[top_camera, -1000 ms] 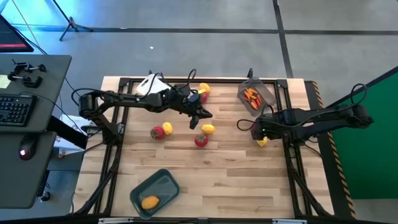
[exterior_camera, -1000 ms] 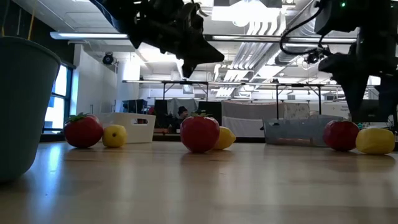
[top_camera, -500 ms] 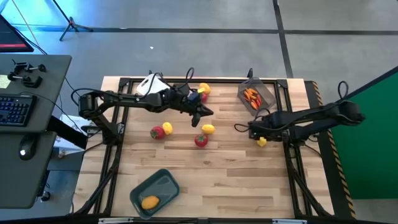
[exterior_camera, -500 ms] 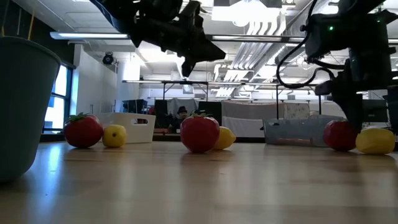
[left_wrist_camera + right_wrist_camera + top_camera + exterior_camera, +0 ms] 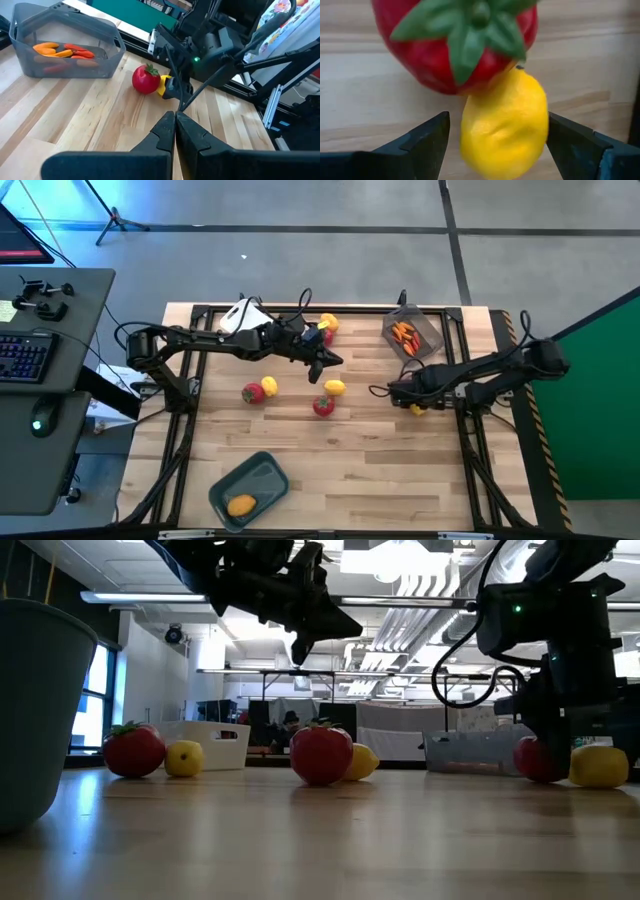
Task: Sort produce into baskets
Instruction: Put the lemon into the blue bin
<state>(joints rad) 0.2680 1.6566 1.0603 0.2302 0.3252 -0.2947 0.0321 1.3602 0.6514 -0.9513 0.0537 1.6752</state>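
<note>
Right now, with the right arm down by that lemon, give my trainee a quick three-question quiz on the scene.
1. True or false: the right gripper has its fingers open on either side of a lemon.
2. What lies in the dark see-through basket at the table's far right? A) lemons B) thin orange and red pieces C) tomatoes
3. Fill in: the grey-blue basket near the table's front edge holds one ____ fruit.

Key: 1 true. 2 B: thin orange and red pieces. 3 yellow-orange. Note that a tomato touches the lemon, and the left gripper is shut and holds nothing, above the table's middle.
</note>
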